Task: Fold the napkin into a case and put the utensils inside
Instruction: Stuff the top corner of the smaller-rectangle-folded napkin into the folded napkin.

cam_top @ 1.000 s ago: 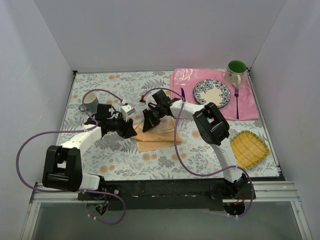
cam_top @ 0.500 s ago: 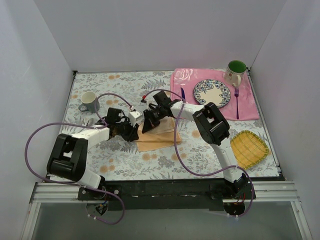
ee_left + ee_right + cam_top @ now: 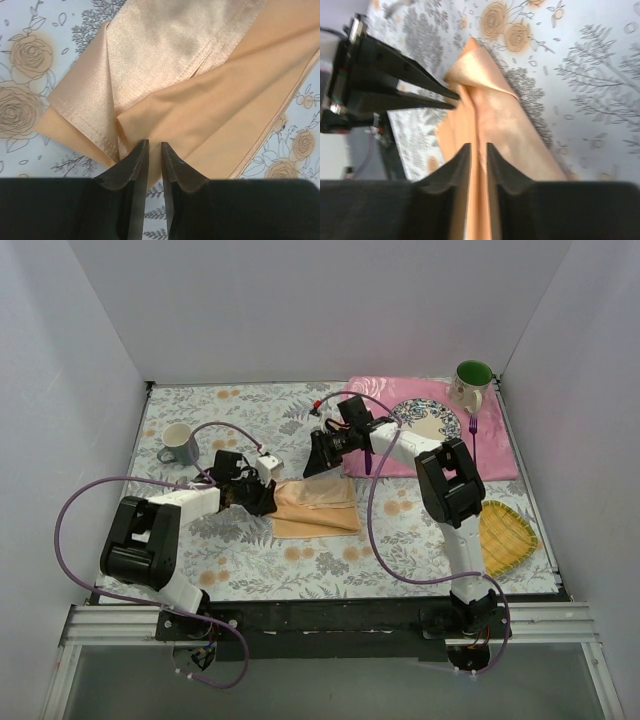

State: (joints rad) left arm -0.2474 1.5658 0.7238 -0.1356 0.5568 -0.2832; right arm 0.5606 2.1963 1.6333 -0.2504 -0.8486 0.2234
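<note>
The soft peach-orange cloth napkin [image 3: 315,508] lies folded into a rough rectangle near the middle of the floral-printed surface [image 3: 240,555]. It sits between the two arms and close to the place setting at the far right. Its layers are uneven. In the left wrist view a shinier flap overlaps the matte layer beneath, with a stitched hem running slantwise across it.

The left hand [image 3: 152,146] is at the napkin's left edge, low over the surface. Its two dark fingers [image 3: 131,167] stand almost together, with only a slim gap between them. Their tips meet the cloth where the layers come to a corner. The right wrist view shows these same fingers closing in on a raised fold at that edge. Whether cloth is actually pinched between them I cannot tell.

The right hand [image 3: 478,147] is by the napkin's far edge. In the overhead view it is just beyond the cloth, towards the pink floral placemat [image 3: 500,455]. Its fingers are parted a little and grip nothing. Through the gap the napkin shows as a long orange strip running away towards the left hand.

The slim purple fork [image 3: 473,436] lies on the placemat, to the right of the blue-patterned round plate [image 3: 425,423] and far from both hands.
</note>
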